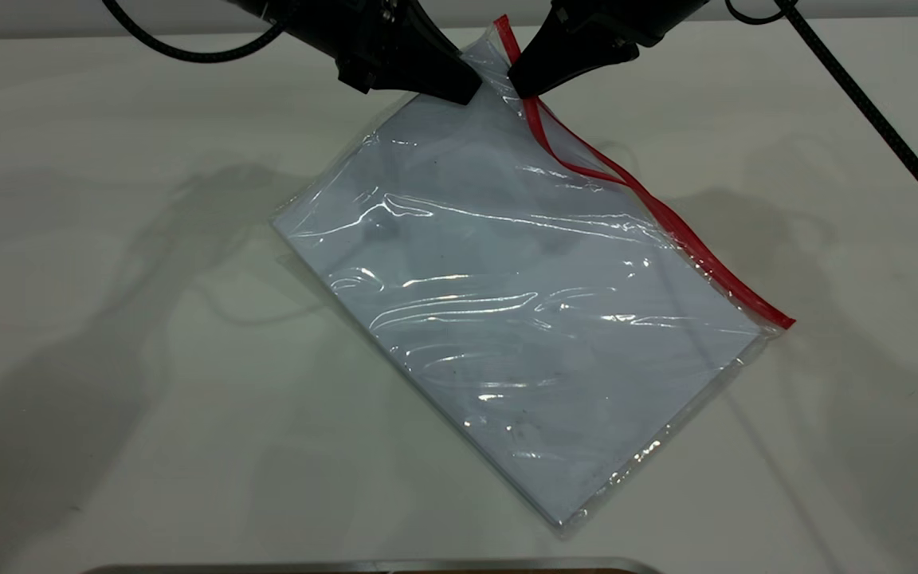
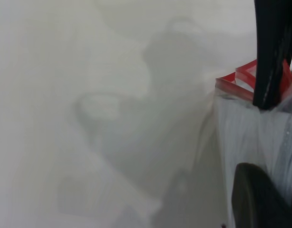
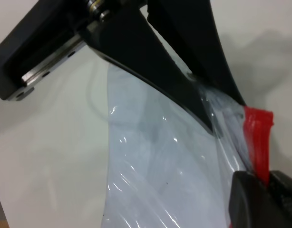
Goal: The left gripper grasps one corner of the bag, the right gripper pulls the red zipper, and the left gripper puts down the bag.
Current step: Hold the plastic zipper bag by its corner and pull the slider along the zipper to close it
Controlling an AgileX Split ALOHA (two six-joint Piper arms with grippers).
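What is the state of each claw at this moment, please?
Left claw: closed on the corner of the bag.
Right claw: closed on the red zipper.

1. The clear plastic bag [image 1: 507, 319] with a pale sheet inside lies slanted across the middle of the white table [image 1: 108, 319].
2. Two black tapered grippers, left [image 1: 471, 92] and right [image 1: 516, 86], crowd its far corner.
3. Bare tabletop lies open on both sides.
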